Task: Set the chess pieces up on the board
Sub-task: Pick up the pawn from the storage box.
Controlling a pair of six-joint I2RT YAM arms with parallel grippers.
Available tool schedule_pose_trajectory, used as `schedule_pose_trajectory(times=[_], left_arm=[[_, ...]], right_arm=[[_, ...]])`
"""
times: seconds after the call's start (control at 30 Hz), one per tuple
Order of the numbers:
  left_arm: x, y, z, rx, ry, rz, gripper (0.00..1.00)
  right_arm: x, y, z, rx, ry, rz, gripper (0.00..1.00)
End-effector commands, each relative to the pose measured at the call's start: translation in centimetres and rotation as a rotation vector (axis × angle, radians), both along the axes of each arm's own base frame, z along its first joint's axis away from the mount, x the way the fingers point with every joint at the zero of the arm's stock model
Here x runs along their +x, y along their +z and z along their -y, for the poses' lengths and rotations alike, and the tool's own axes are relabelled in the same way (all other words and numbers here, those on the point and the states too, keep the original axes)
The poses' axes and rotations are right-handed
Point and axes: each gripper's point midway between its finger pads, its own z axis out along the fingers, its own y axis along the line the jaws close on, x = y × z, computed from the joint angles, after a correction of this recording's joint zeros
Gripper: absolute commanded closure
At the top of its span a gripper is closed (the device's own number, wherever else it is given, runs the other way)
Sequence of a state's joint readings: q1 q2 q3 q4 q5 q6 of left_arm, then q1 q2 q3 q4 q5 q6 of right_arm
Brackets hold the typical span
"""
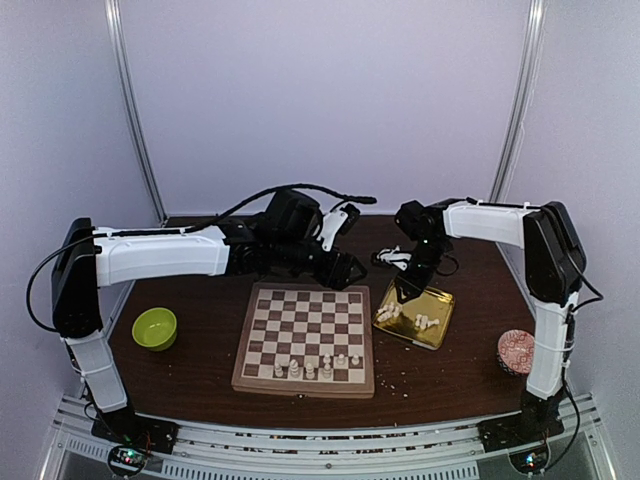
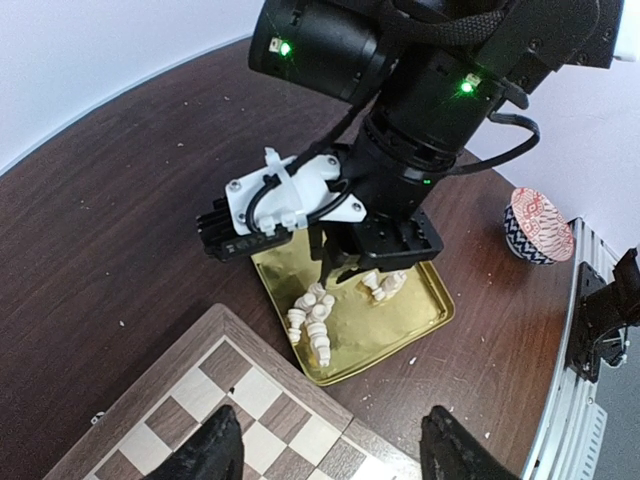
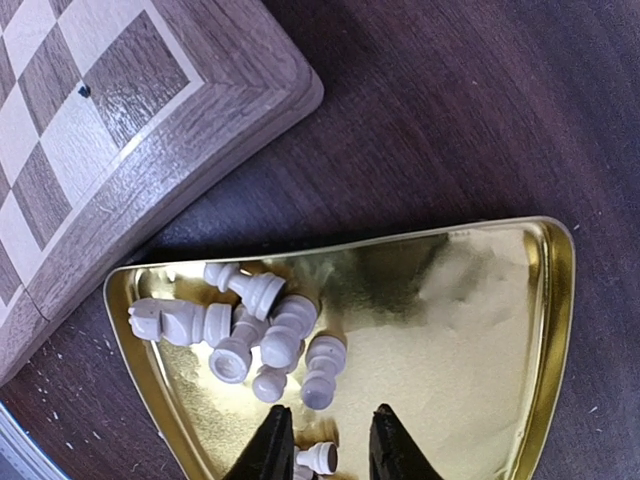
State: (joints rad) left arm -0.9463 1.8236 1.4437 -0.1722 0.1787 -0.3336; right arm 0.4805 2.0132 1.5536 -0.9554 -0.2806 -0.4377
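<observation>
Top view, front to back. A dark wood counter (image 1: 200, 375) fills the lower half of the frame. At lower centre lies the board (image 1: 305, 325), square to the front edge. A short row of white chess pieces (image 1: 326, 365) stands upright along its nearest ranks, toward the lower right corner. A green bowl (image 1: 155, 328) sits left of the board, apart from it. A red-patterned cup (image 1: 516, 352) sits at the lower right, well apart.

Just right of the board's upper right corner, near but not touching, lies a gold tray (image 1: 443, 308), turned at an angle. More chess pieces lie tumbled on their sides in it, most heaped at the end toward the board.

The right claw (image 3: 330, 420) points down into the tray. Its fingers stand a narrow gap apart with one small piece showing in that gap; whether it is gripped cannot be told.

Over the board's upper right corner hovers the left claw (image 2: 332, 425), fingers spread wide, holding nothing.
</observation>
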Motion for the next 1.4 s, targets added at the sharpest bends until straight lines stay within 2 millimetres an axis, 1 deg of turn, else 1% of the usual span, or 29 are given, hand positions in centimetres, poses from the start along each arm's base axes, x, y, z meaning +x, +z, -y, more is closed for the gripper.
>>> schedule_pose_trajectory(times=[0.0,0.13,0.37,0.57,0.7,0.87,1.0,1.23,1.3,1.37], left_arm=[[0.0,1.2,0.5,-0.049,-0.011,0.015,0.38],[0.0,1.0,0.6,-0.052,-0.013,0.007,0.38],[0.0,0.8,0.7,-0.051,-0.013,0.000,0.38],[-0.1,0.6,0.6,-0.045,-0.014,-0.008,0.38],[-0.2,0.5,0.6,-0.043,-0.014,-0.013,0.38],[-0.3,0.4,0.6,-0.042,-0.018,-0.020,0.38],[-0.3,0.5,0.5,-0.041,-0.019,-0.021,0.38],[-0.3,0.7,0.3,-0.036,-0.014,-0.011,0.38],[-0.3,0.7,0.2,-0.032,-0.014,-0.010,0.38],[-0.3,0.9,0.0,-0.028,-0.012,-0.005,0.38]], right_arm=[[-0.4,-0.4,-0.8,0.008,0.003,-0.036,0.76],[-0.4,-0.8,-0.9,-0.005,0.003,-0.043,0.79],[-0.5,-1.5,-0.7,-0.024,-0.004,-0.055,0.81],[-0.4,-1.6,-0.5,-0.035,-0.010,-0.050,0.91],[-0.3,-1.5,-0.4,-0.042,-0.013,-0.040,0.95],[-0.1,-0.8,-0.3,-0.037,-0.014,-0.020,0.99],[0.2,0.2,-0.1,-0.022,-0.024,0.005,1.00],[2.1,2.4,2.2,0.015,-0.111,0.062,1.00],[2.1,2.8,2.6,0.041,-0.120,0.050,1.00],[1.6,3.3,2.1,0.074,-0.101,0.035,1.00]])
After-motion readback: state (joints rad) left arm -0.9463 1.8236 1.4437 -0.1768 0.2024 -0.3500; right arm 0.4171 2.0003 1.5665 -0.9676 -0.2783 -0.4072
